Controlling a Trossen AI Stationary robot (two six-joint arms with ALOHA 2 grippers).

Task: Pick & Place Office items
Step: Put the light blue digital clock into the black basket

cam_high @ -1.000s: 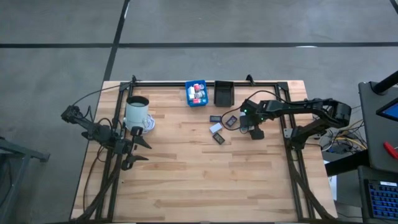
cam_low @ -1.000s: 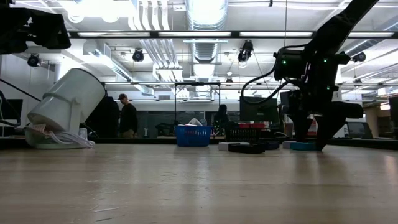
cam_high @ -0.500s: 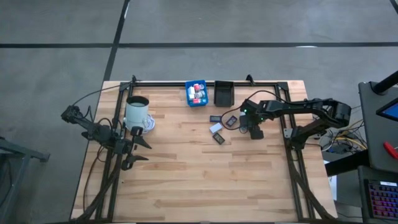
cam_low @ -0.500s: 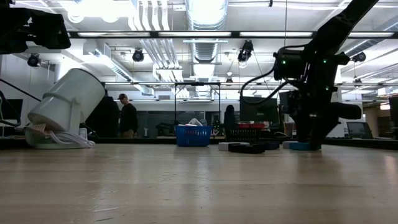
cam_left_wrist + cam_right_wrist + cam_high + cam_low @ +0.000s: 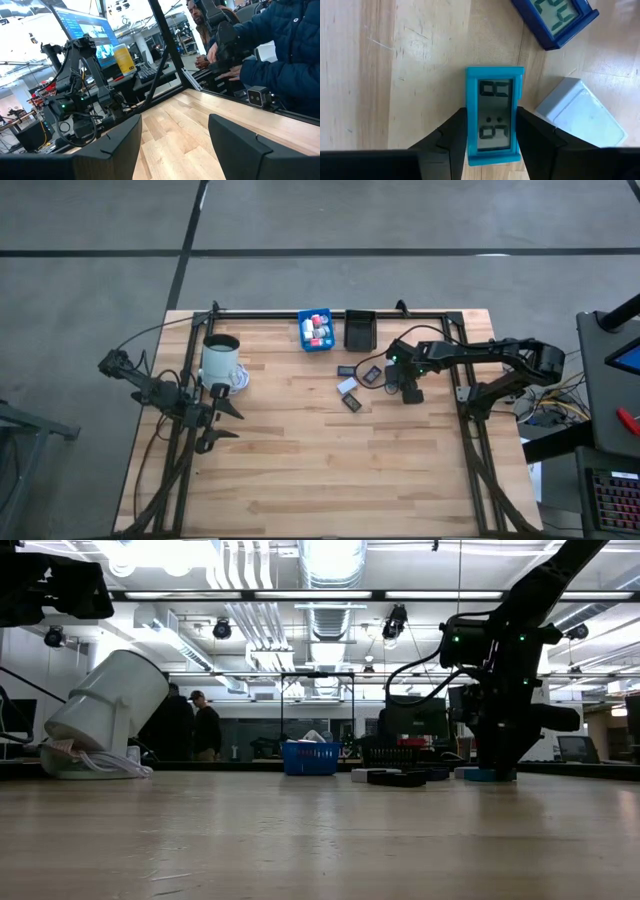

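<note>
The right gripper was lowered over the table, right of centre in the high view. Its two fingers flanked a teal clock lying flat on the wood, display up. The fingers touched or nearly touched the clock's long sides; the gripper appeared closed on it. In the low view the clock rested on the table under the right gripper.

Near the teal clock lay a dark blue clock and a pale grey-white block, both apart from it. In the high view, further small items lay just left of the right gripper: a black rectangle, a dark clock, a white piece and another dark piece.

At the table's far edge stood a blue bin holding red and white blocks, with a black bin beside it.

The left gripper waited at the table's left side, just beside a large white cylinder on a stand. In the left wrist view its fingers stood well apart, holding nothing. That view also showed a person in a dark blue jacket beyond the table.
</note>
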